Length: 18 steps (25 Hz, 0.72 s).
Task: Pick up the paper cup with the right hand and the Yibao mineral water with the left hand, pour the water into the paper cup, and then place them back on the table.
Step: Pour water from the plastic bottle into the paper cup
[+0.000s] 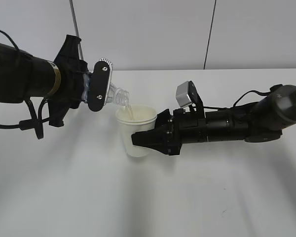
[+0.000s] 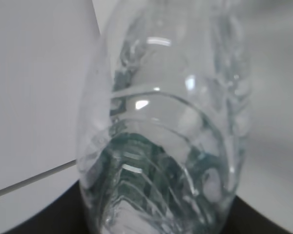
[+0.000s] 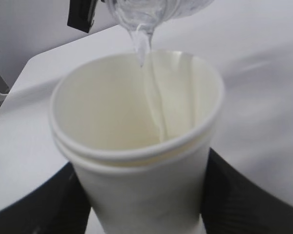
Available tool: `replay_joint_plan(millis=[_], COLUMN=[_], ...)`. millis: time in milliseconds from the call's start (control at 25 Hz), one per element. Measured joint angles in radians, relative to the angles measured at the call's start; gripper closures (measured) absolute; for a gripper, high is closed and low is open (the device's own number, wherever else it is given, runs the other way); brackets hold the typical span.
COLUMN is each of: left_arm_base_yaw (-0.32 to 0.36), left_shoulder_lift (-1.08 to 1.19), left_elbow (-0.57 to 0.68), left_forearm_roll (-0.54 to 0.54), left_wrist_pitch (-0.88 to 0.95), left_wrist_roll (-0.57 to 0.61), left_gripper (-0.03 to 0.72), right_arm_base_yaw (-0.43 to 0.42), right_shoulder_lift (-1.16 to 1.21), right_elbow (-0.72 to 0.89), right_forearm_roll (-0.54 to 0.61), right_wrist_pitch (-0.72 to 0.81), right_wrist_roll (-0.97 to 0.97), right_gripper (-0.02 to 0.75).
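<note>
The cream-white paper cup (image 1: pixel 136 129) is upright, held a little above the white table (image 1: pixel 197 197). My right gripper (image 1: pixel 144 139) is shut on the cup's side; in the right wrist view the cup (image 3: pixel 136 161) sits between the black fingers (image 3: pixel 234 195). My left gripper (image 1: pixel 96 86) is shut on the clear Yibao mineral water bottle (image 1: pixel 117 95), tilted with its open neck over the cup's rim. A thin stream of water runs into the cup. The bottle (image 2: pixel 166 136) fills the left wrist view between the black fingers. The bottle's neck (image 3: pixel 146 12) shows above the cup.
A grey wall (image 1: pixel 158 29) with dark vertical seams stands behind the table. Black cables (image 1: pixel 32 121) hang under the left arm. The table's far edge (image 1: pixel 246 69) runs behind the arms.
</note>
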Motion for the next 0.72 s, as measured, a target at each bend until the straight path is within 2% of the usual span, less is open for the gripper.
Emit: replay_joint_plan(millis=[720], left_arm_base_yaw=[0.000], left_shoulder_lift=[0.000], left_elbow=[0.000], left_forearm_roll=[0.028], left_wrist_pitch=[0.012], left_wrist_roll=[0.000], left_gripper=[0.359], right_arm_base_yaw=[0.000], right_shoulder_lift=[0.000], right_elbow=[0.000], right_forearm_roll=[-0.002], right_wrist_pitch=[0.002], right_wrist_roll=[0.002], right_gripper=[0.259])
